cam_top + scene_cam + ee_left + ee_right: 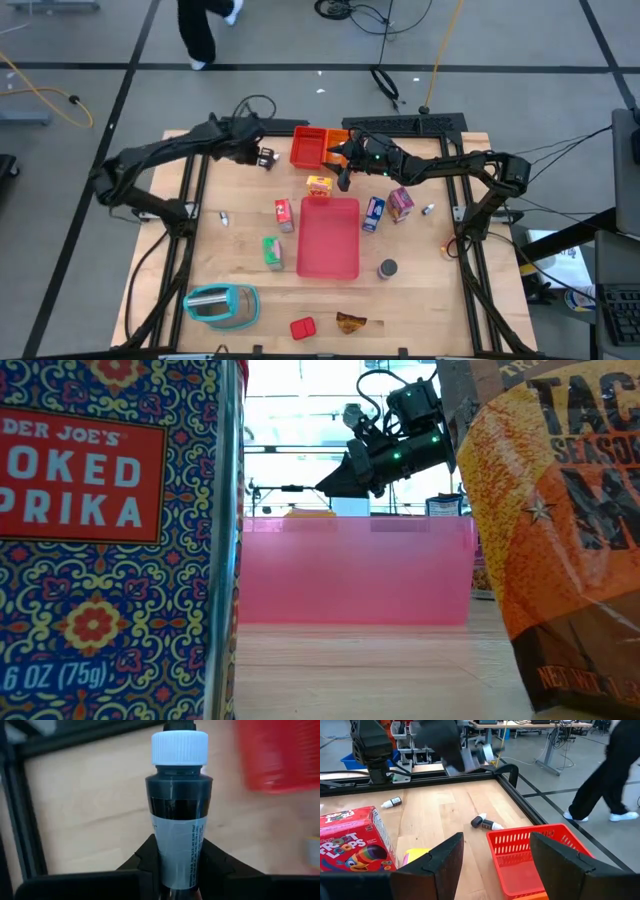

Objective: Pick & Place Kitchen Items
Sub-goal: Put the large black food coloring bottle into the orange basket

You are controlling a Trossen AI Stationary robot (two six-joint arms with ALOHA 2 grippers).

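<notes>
Even indoor light, with blur in the close views

In the high view the tabletop [240, 250] is evenly lit and shadows are soft. In the low view bright windows behind cause glare, and the near paprika tin [110, 530] and taco packet [560, 530] are in focus. In the left wrist view the red bin [280, 755] is blurred; the bottle [179, 820] is sharp.

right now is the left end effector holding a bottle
Yes, the left end effector is clamped on a dark bottle with a white cap, its fingers pressing either side.
</notes>
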